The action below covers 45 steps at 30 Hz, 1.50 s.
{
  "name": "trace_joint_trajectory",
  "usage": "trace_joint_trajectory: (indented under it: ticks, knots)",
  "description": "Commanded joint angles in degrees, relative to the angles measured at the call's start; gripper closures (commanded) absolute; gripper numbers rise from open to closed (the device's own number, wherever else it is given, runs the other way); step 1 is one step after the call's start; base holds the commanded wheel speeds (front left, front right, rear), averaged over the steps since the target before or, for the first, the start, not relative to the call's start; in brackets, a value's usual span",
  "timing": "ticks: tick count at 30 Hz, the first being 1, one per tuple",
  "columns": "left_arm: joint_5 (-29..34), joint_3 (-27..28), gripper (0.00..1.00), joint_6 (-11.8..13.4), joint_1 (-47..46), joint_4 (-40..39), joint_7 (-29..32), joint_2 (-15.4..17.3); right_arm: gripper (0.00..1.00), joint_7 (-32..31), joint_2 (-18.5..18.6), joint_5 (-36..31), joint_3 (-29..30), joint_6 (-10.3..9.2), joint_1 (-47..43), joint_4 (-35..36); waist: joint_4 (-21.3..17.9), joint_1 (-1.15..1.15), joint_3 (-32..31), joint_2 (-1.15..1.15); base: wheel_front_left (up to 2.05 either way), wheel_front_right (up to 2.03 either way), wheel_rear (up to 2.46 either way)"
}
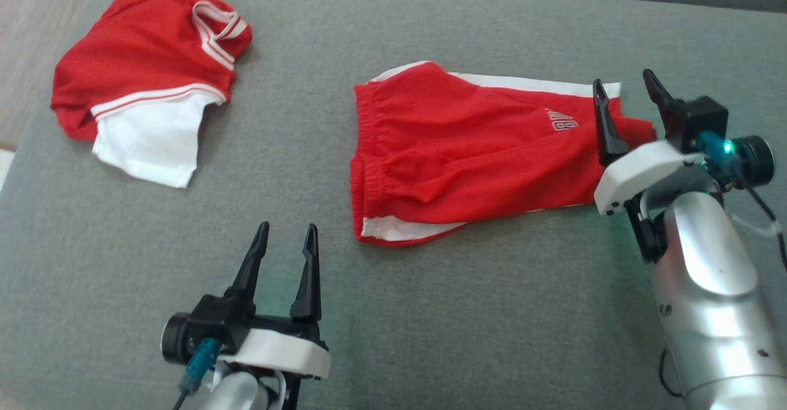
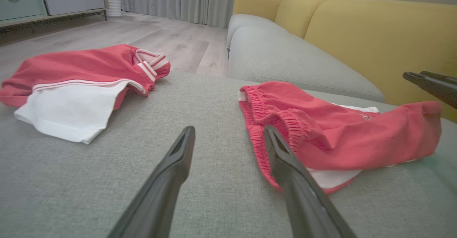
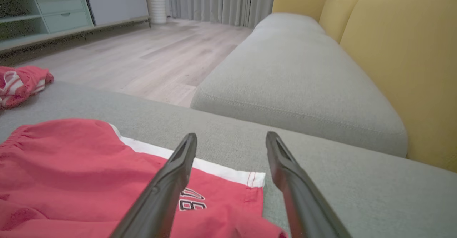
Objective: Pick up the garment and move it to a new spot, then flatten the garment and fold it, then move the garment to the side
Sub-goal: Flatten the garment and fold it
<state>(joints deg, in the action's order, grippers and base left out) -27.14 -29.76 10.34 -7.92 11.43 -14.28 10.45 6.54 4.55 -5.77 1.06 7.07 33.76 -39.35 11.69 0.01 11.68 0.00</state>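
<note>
R jaws spread, empty, tips over leg-hem end of red shorts (image 1: 467, 152); R forearm (image 1: 707, 287) angles in from lower right. L jaws spread, empty, near waistband (image 1: 364, 152). Shorts lie mid grey cushion (image 1: 430, 324), 2nd red-white garment (image 1: 147, 84) well apart.

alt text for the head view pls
Red shorts lie flat on a grey cushion, the open right hand at their leg end. The open left hand sits lower left; a crumpled red and white garment lies upper left.
</note>
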Motion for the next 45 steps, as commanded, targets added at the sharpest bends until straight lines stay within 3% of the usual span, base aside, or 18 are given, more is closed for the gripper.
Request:
trace_joint_trajectory:
  ticks: [1,10,20,26,35,36,37,39,45]
  knots:
    - [0.7,1.5,0.0,-0.2,-1.8,-1.3,-0.6,0.2,0.0,2.6,-0.8,-0.5,-1.0,0.42,0.6,1.4,-1.0,-0.01,-0.9,0.0,0.0,0.0,0.0]
    - [0.7,1.9,0.0,-0.3,0.5,-2.0,-0.7,0.3,0.0,7.2,-1.5,0.3,0.5,0.42,-13.6,11.2,-5.6,-0.01,-4.4,0.0,0.0,0.0,0.0]
    - [0.7,2.3,0.0,-0.4,1.8,-2.5,-0.7,0.5,0.0,3.4,-1.7,1.2,0.5,0.42,-23.4,19.4,-6.9,-0.01,-5.5,0.0,0.0,0.0,0.0]
    - [1.3,2.0,0.0,-0.6,0.6,-3.1,-0.7,0.5,0.0,0.4,-0.2,-1.3,-0.5,0.42,-18.4,15.9,-4.4,-0.01,-2.9,0.0,0.0,0.0,0.0]
    - [1.5,2.5,0.0,-0.7,-0.3,-2.7,-0.7,0.1,0.0,-2.4,2.9,-0.4,-1.9,0.42,-8.3,3.4,-0.9,-0.01,-0.7,0.0,0.0,0.0,0.0]
    - [1.5,2.6,0.0,-0.7,-0.3,-2.7,-0.7,0.1,0.36,-2.9,3.1,0.0,-2.4,0.42,-7.5,2.0,-0.8,-0.01,-0.6,0.0,0.0,0.0,0.0]
    - [1.6,2.7,0.0,-0.7,-0.3,-2.7,-0.7,0.1,0.65,-3.3,3.2,0.5,-3.0,0.42,-6.9,0.8,-0.8,-0.01,-0.5,0.0,0.0,0.0,0.0]
    - [1.6,3.0,0.0,-0.6,-0.2,-2.7,-0.7,0.0,1.0,-3.3,3.1,2.0,-3.9,0.42,-6.0,-0.7,-1.0,-0.01,-0.5,0.0,0.0,0.0,0.0]
    - [1.8,3.8,0.0,-0.5,0.4,-2.6,-0.7,-0.1,1.0,-1.1,1.9,6.0,-5.9,0.42,-7.7,2.9,-3.4,-0.01,-1.2,0.0,0.0,0.0,0.0]
